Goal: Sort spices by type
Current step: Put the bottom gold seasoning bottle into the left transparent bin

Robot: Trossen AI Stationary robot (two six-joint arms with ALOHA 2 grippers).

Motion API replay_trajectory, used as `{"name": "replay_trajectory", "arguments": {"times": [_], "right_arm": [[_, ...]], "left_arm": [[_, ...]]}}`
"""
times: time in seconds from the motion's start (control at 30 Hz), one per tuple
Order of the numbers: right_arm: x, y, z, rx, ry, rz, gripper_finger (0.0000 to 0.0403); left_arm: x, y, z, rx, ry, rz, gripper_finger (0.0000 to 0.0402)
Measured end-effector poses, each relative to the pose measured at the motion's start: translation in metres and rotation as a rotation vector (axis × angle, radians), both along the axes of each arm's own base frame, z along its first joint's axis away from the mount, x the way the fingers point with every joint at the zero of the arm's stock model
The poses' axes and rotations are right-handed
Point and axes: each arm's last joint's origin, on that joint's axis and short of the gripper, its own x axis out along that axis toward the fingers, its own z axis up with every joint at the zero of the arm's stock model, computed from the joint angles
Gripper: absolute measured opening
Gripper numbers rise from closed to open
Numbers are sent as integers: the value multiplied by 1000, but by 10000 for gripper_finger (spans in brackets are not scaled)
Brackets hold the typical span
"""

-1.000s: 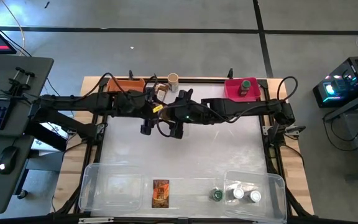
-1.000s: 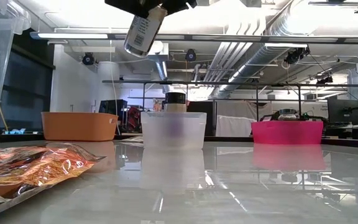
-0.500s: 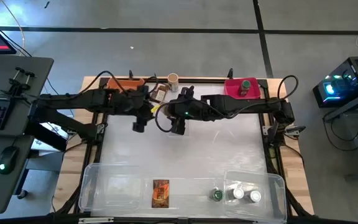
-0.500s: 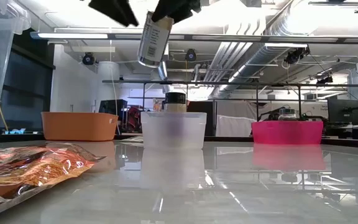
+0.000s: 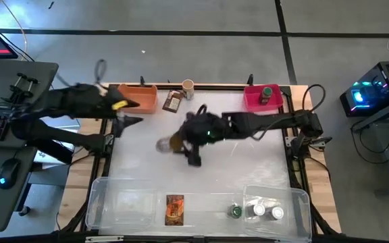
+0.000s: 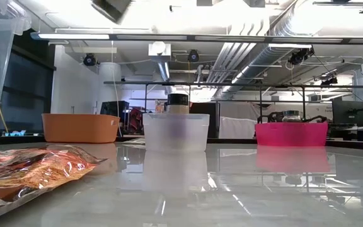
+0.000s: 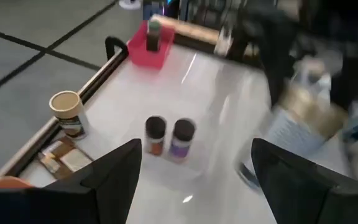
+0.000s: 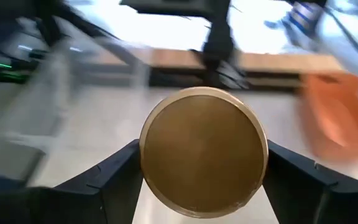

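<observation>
Once the left tool (image 7: 196, 149) had let go and swung back toward the orange bin (image 5: 140, 95), the tan-capped jar (image 5: 166, 144) was left in the right tool (image 8: 202, 152) alone, where a second before it had been gripped by both tools over the mid-bench. The hand-over was therefore judged complete, with placement of this jar among its own kind still to be done. The right tool was seen clamped on the jar's sides, cap toward its wrist camera, above the middle of the bench (image 5: 248, 162). The left tool's fingers were seen apart with nothing between them. Jars were counted at eight: one held, one tan-capped jar at the far edge (image 5: 188, 85), one green-capped jar in the pink bin (image 5: 267, 91), two dark-capped jars (image 7: 156, 135) in the small clear tub (image 6: 175, 133), and three at the near edge, namely one green-capped (image 5: 236, 211) on the bench and two white-capped (image 5: 258, 210) in a clear tub. Packets were counted at two: one by the orange bin (image 5: 173, 101) and one on the bench at the near edge. Bins were counted at two, orange and pink (image 5: 251, 101).
</observation>
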Motion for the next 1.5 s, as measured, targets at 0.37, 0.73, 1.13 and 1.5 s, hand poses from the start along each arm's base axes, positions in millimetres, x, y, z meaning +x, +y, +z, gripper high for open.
{"name": "replay_trajectory", "arguments": {"times": [0.37, 0.73, 1.13, 1.5], "right_arm": [[47, 57, -40, 213, -173, -5, 275], [57, 83, -49, 348, -270, -76, 275], [63, 89, -34, 289, -231, 60, 275], [80, 76, -23, 249, -161, 136, 275]], "left_arm": [[-58, -2, 14, 7, -185, 38, 290], [-67, -6, 10, 42, -150, -99, 290], [-56, -5, 9, -44, -134, -55, 290], [-34, -4, 5, -47, -67, -53, 290]]}}
